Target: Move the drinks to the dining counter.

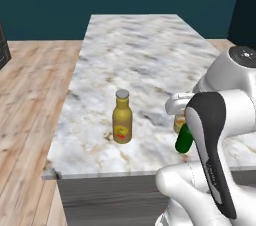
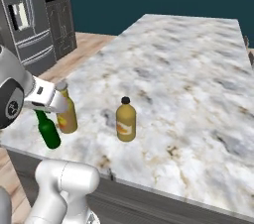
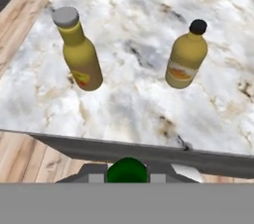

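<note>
Left base view: we see the tall amber bottle upright near the marble dining counter's near edge, the green bottle to its right. Right base view: the squat amber jug stands right of both. Hand view: the gripper is clamped on the green bottle's top.

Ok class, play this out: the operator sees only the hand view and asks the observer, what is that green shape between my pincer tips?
Observer: A small dark-green bottle. The right base view shows its whole body below the pincer that grips its neck.
Operator: Is it upright?
Observer: Not quite. In the left base view it leans.
Operator: Anything beyond the dining counter?
Observer: A grey fridge stands on the wood floor past the dining counter, seen in the right base view.
</note>
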